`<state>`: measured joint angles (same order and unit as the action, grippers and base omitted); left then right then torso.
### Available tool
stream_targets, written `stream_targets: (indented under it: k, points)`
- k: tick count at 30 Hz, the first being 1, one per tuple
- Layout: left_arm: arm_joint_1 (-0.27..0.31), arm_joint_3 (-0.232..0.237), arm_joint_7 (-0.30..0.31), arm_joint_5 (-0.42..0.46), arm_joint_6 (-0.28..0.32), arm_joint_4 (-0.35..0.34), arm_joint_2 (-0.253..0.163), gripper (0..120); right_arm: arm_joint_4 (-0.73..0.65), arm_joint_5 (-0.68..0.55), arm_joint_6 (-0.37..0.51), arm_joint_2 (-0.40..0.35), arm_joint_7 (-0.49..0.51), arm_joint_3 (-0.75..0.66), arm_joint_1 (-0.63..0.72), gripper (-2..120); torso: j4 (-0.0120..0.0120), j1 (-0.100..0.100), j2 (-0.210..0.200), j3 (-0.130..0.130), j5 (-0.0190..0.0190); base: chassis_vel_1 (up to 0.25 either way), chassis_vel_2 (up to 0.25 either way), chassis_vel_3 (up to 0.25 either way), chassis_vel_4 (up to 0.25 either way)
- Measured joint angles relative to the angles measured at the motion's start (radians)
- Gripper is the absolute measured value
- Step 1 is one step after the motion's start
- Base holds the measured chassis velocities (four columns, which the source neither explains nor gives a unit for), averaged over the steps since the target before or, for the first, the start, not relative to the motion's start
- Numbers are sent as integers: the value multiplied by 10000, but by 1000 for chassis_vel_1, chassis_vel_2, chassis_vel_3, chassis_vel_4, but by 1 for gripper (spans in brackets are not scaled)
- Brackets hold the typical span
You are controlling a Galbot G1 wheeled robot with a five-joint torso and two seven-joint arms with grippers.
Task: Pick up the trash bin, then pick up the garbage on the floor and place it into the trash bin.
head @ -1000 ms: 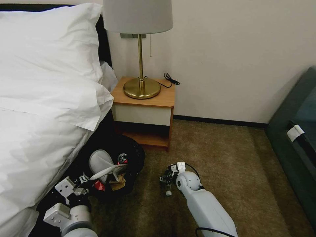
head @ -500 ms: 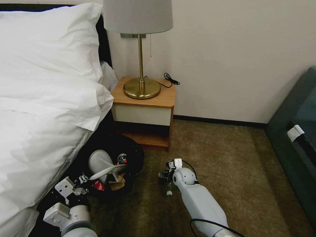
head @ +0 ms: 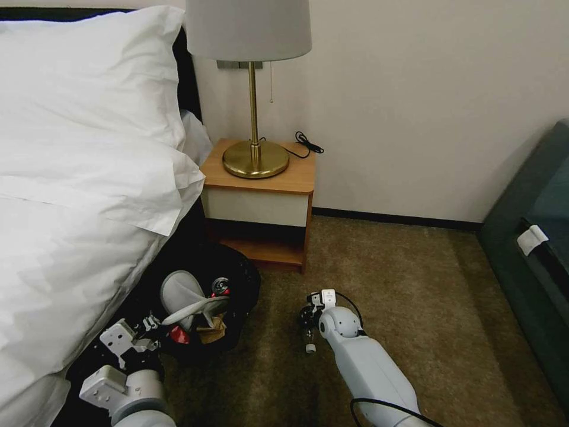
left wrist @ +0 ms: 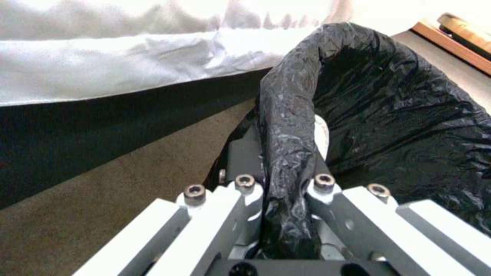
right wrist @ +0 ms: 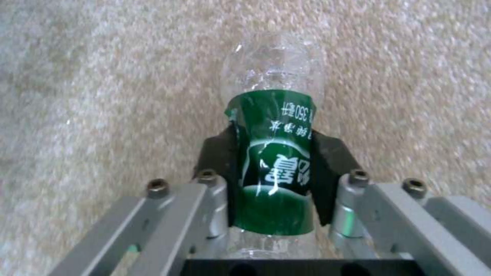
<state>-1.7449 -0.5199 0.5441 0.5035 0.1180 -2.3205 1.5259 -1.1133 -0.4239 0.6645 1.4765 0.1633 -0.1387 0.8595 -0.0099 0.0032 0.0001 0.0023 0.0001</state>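
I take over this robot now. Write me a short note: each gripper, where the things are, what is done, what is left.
Left gripper: shut on the bag-covered rim of the trash bin, which sits beside the bed, in front of the nightstand.
Right gripper: shut on the clear bottle with the green label, low over the carpet, to the right of the bin.
Done: bin gripped; a white slipper, a can and some brown paper already lie in the bin.
Left: carry the bottle to the bin and drop it in.
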Motion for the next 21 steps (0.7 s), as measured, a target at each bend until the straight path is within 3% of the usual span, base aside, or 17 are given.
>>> stream_targets:
  k: [4,10,21]
  points:
    - [-28,24,0,-8,0,-9,0,4,-1329,-424,52,-464,98,111,475,14,-2,0,-1,0,-2,0,0,0,0]
    - [-22,157,-1,-68,-1,133,-13,4,-2792,-718,-220,-917,129,145,930,14,-2,0,0,0,0,0,0,0,0]
    - [-79,1201,210,-159,567,746,-48,4,-6250,-716,-2659,-1682,-349,190,1748,14,-1,0,0,0,1,0,0,0,0]
